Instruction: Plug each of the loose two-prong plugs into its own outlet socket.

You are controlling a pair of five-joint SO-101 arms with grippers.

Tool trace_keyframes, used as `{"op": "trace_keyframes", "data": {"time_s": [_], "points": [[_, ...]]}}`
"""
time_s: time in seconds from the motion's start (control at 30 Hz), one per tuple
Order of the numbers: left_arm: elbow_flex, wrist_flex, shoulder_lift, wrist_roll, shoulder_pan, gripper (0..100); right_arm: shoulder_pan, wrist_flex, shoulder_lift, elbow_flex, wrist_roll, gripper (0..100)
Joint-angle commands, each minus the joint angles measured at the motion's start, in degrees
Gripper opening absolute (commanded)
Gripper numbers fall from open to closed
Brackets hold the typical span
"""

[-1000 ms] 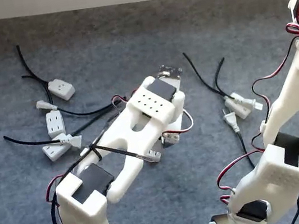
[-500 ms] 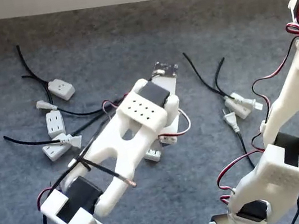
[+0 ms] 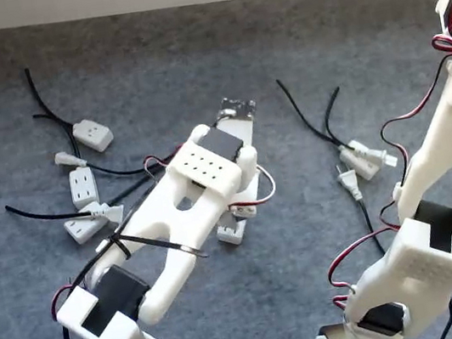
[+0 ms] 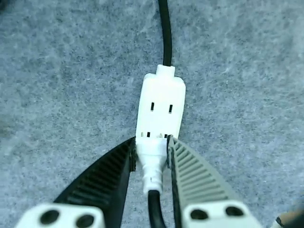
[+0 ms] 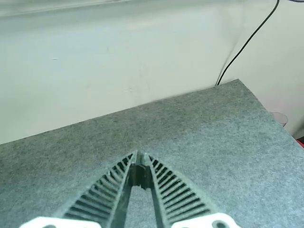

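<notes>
a: left gripper (image 4: 151, 145)?
b: clamped on a white two-prong plug (image 4: 151, 164), prongs over the face of a white rectangular outlet socket (image 4: 160, 111). socket lies mid-frame in the high view on the grey felt table (image 3: 277, 58).
a: right gripper (image 5: 137, 161)?
b: fingers pressed together, nothing held.

From above my own arm (image 3: 189, 210) covers the plug (image 4: 152, 161) in my left tool (image 4: 151, 142); its prongs lie over the outlet's face, so it is not seated.
</notes>
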Motion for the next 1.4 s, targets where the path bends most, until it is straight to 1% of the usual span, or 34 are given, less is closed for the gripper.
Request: {"op": "trace_keyframes", "data": {"time_s": [0.0, 0.53, 0.83, 0.97, 1.13, 1.27, 1.37], "points": [[-0.22, -0.53, -2.77, -0.35, -0.40, 1, -1.01, -1.27, -1.01, -2.24, -0.09, 0.9], [1.36, -2.55, -2.68, -0.53, -0.22, 1, -0.92, -1.36, -1.01, -2.24, -0.09, 0.9], [1.27, -2.11, -3.21, -0.53, -0.04, 1, -0.75, -1.36, -1.01, -2.24, -0.09, 0.9], [1.27, -2.11, -3.21, -2.90, -0.04, 1, -0.84, -1.36, -1.01, -2.24, -0.09, 0.9], [1.19, -2.11, -3.21, -2.99, 0.13, 1, -0.92, -1.36, -0.92, -2.24, -0.09, 0.9], [1.27, -2.11, -3.30, -2.99, 2.59, 1, -0.92, -1.36, -0.92, -2.24, -0.09, 0.9], [1.36, -2.02, -3.30, -2.90, 3.21, 1, -0.92, -1.36, -0.92, -2.24, -0.09, 0.9]]}}
